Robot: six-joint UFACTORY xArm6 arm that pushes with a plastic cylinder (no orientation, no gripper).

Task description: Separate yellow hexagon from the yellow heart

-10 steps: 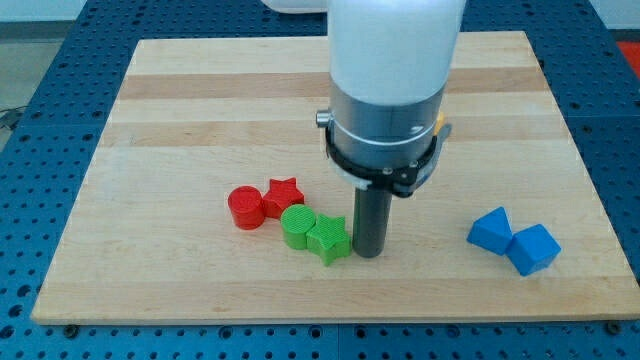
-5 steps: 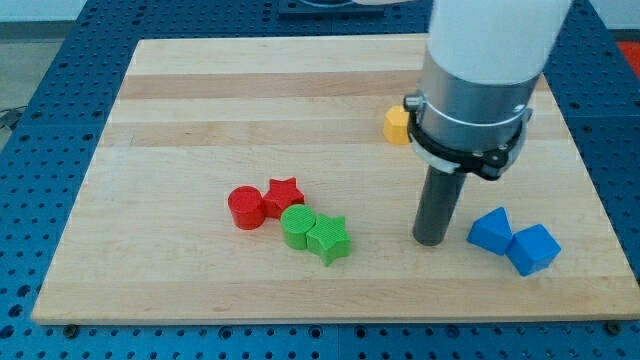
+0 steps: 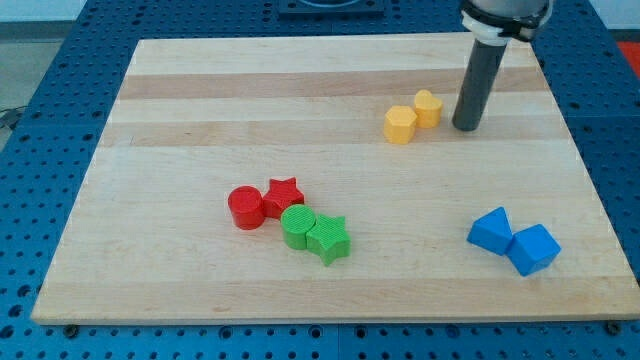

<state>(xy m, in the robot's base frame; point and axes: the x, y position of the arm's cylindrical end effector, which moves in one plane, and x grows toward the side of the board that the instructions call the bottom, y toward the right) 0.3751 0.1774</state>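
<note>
Red and green blocks sitting unmoved far down-left of the tool, yellow hexagon (image 3: pixel 401 125) touching yellow heart (image 3: pixel 428 108) just left of my tip (image 3: pixel 465 127), now uncovered, tool having travelled up-right, grasping nothing, bare rod.

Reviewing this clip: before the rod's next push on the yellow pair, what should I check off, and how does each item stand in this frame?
1. My tip visible and on the board: ok.
2. Yellow hexagon and yellow heart already apart: not ok, they touch.
3. Tip placed next to the pair: ok, it stands just to the view's right of the heart, with a small gap.
4. Tip lined up with the seam between them: not ok, it is beside the heart only.
5. Other blocks clear of the pair: ok; red, green and blue ones sit lower on the wooden board.
</note>
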